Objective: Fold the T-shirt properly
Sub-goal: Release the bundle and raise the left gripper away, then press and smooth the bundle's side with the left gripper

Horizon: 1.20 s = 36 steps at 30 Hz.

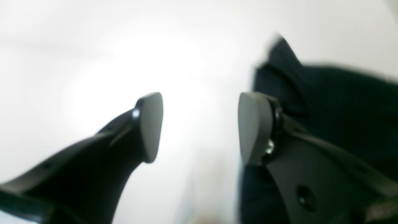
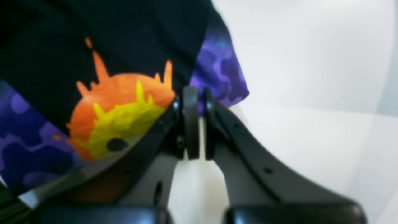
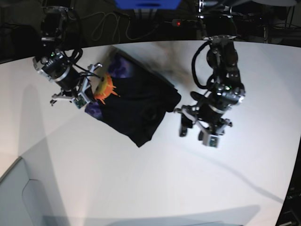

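Right gripper (image 2: 199, 124) is clamped on the black cloth T-shirt (image 3: 136, 103) near the white table's (image 3: 150, 188) far-left edge; left gripper (image 1: 200, 124) gapes apart beside it.

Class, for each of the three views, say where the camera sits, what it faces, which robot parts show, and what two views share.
Left wrist: behind the open left claw, facing the white table beside the black T-shirt.
Right wrist: behind the right claw, shut on the T-shirt's printed edge.
Base: overhead, showing both arms, table and T-shirt.
Shared: the sun print shows in right wrist and base views.
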Available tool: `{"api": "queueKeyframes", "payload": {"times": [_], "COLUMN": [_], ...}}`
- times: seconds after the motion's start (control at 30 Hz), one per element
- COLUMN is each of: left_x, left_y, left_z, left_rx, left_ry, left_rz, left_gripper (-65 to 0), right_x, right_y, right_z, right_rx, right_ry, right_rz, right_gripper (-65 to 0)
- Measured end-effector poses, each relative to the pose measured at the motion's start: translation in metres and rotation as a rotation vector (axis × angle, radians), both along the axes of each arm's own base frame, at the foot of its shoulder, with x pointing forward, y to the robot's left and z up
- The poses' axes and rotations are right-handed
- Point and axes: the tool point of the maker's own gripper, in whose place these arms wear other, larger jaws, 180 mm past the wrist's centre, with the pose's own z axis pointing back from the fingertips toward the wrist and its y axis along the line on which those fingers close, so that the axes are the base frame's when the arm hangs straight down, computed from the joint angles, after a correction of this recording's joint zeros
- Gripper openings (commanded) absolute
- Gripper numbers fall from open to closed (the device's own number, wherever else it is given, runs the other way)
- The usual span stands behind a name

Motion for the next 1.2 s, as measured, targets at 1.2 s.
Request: {"api": "queueKeyframes", "payload": {"times": [1.2], "left_x": [-0.122], "left_y": [0.087], "left_z": [-0.041], "left_rx": [-0.141], "left_ry": [0.174], "left_rz": [0.242], "left_gripper": [-28.7], "right_x": [-0.032], "right_y": [0.033], "right_z": [-0.037], "right_rx": [-0.046], "right_ry": [0.122], "right_rz": [0.226], "right_gripper": [-64.9]}}
